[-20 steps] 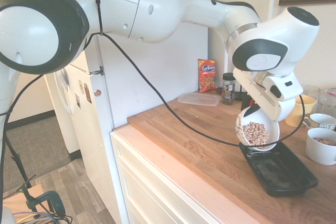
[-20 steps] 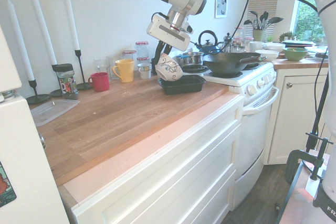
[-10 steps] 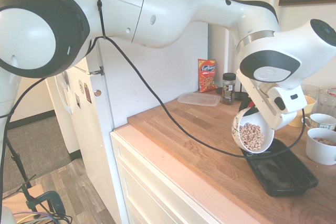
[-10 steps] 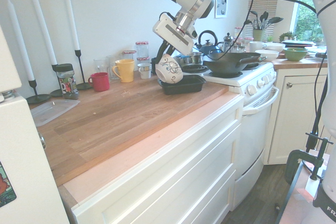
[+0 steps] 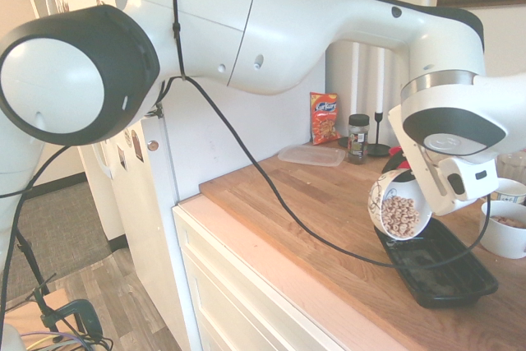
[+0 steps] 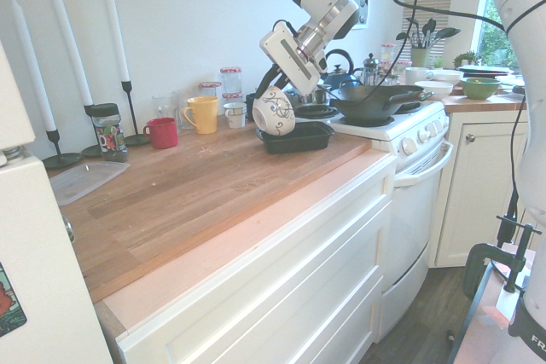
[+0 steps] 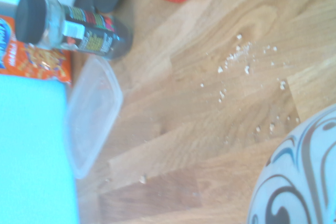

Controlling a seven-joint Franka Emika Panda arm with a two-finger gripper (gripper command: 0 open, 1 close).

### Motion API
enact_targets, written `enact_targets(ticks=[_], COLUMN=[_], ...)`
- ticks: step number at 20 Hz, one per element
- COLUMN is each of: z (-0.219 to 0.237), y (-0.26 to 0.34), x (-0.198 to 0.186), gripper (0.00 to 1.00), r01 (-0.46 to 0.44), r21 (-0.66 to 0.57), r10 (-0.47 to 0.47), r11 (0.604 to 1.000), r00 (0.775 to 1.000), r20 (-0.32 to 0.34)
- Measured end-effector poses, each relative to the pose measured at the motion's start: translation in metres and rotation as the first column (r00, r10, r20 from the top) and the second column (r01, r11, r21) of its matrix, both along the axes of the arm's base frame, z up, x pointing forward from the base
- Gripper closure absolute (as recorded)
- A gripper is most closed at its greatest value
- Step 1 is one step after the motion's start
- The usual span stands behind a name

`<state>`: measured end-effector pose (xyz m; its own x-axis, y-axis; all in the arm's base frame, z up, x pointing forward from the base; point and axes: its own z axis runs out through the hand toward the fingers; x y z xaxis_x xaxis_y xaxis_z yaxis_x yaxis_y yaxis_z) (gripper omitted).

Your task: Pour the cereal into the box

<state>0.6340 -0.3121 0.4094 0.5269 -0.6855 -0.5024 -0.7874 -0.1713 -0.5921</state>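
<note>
Gripper tips bowl (cereal inside) above box.

Tan cereal in tipped bowl above shallow black box

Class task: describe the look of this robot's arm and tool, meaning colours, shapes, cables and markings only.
The arm is glossy white with thick, rounded segments. Large round black caps cover its joints, and a silver ring sits near the wrist. A thin black cable hangs along it in loose loops. The tool hangs from a boxy white block with small dark markings.
</note>
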Motion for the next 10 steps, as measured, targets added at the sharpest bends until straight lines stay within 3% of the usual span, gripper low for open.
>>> enact_targets(ticks=[10], z=[-0.002], y=[-0.024], x=[-0.002], gripper=[1.0], r01=[-0.007], r21=[0.107], r10=[0.0], r11=[0.994], r00=[0.998], r20=[0.066])
